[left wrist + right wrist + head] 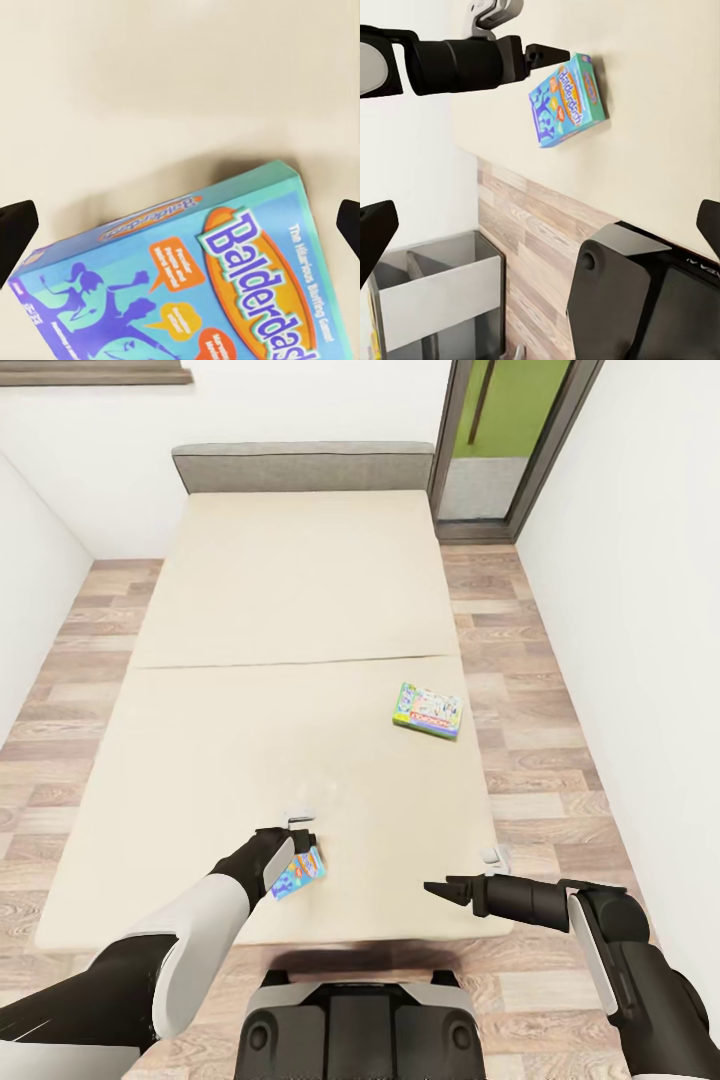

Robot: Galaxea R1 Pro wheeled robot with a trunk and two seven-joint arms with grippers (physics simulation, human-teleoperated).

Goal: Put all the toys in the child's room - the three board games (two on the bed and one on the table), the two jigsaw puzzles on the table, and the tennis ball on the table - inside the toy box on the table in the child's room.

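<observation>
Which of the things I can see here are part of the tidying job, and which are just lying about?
Part of the job:
- Balderdash board game on the bed, beneath the left pincer
- second board game, farther along the mattress

Just there:
- grey headboard
- wood-plank floor
- grey-framed glass door
- grey open bin on the floor

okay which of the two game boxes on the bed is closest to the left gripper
The blue Balderdash box, lying near the foot edge of the bed right beside the left gripper. The other game box lies farther up the mattress, toward its right edge.
</observation>
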